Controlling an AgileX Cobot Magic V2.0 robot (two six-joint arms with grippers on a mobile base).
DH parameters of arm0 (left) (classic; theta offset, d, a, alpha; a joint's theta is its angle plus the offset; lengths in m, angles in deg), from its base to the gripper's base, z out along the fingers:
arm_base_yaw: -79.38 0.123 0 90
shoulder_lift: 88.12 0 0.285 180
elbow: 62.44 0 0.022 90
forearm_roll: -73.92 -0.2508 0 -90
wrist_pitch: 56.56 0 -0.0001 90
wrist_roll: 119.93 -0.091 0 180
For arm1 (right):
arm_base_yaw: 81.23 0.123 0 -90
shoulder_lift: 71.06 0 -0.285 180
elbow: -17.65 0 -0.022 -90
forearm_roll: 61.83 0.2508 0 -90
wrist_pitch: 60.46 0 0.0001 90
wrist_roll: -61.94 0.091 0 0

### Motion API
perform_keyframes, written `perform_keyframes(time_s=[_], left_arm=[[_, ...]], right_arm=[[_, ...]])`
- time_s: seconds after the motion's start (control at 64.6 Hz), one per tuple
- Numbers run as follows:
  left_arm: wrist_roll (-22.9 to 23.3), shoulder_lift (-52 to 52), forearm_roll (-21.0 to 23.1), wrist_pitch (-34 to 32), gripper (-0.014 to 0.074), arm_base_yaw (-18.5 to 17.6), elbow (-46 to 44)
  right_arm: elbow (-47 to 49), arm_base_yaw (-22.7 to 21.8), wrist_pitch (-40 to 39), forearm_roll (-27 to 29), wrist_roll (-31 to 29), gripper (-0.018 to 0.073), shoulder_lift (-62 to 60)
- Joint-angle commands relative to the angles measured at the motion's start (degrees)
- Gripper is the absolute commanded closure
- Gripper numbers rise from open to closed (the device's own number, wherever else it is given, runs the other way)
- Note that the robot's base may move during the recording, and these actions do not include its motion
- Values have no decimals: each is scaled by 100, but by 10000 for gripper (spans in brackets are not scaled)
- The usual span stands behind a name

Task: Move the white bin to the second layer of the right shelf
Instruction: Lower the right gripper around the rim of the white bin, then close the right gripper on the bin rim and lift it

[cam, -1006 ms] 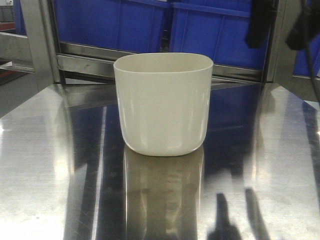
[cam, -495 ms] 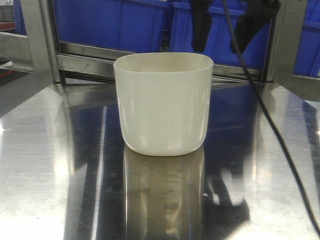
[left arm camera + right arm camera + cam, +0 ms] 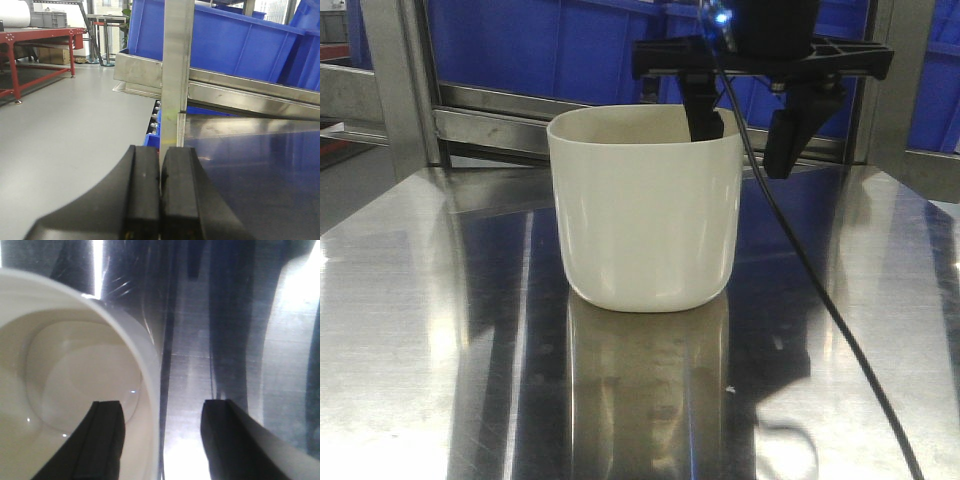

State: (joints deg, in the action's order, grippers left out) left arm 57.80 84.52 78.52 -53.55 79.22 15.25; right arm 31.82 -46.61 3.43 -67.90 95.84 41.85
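Currently white bin (image 3: 645, 215) upright mid worktop (image 3: 410, 330); right end effector (image 3: 744, 140) spread, straddling its 3 o'clock wall, one finger inside, one outside. At 12 o'clock, blue crates (image 3: 550, 45) on rack (image 3: 490, 128); bare steel at 6 & 9; left end effector (image 3: 160, 200) pressed together.

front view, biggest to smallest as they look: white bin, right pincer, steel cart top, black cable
1. steel cart top
2. white bin
3. right pincer, cut off by the top edge
4. black cable, long but thin
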Motion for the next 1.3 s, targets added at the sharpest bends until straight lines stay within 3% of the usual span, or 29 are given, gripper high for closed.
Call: perform_keyframes(time_s=[0.0, 0.155, 0.325, 0.402, 0.728, 0.96, 1.146, 1.285], left_arm=[[30, 84, 30, -477, 512, 6, 156], [30, 84, 30, -477, 512, 6, 156], [30, 84, 30, -477, 512, 6, 156], [30, 84, 30, -477, 512, 6, 156], [30, 84, 30, -477, 512, 6, 156], [30, 84, 30, -477, 512, 6, 156], [30, 84, 30, -477, 512, 6, 156], [30, 84, 30, -477, 512, 6, 156]], right_arm=[[183, 0, -163, -82, -1, 113, -234], [183, 0, -196, -82, 72, 181, -226], [183, -19, -211, -87, 227, 524, -226], [183, -48, -248, -87, 227, 484, -238], [-116, -522, -644, -76, 10, 482, -967], [-1683, -1378, -1436, 253, -1462, 482, -2082], [-3039, -2336, -2184, 823, -3122, 482, -3084], [-3631, -2866, -2409, 923, -3599, 482, -3784]])
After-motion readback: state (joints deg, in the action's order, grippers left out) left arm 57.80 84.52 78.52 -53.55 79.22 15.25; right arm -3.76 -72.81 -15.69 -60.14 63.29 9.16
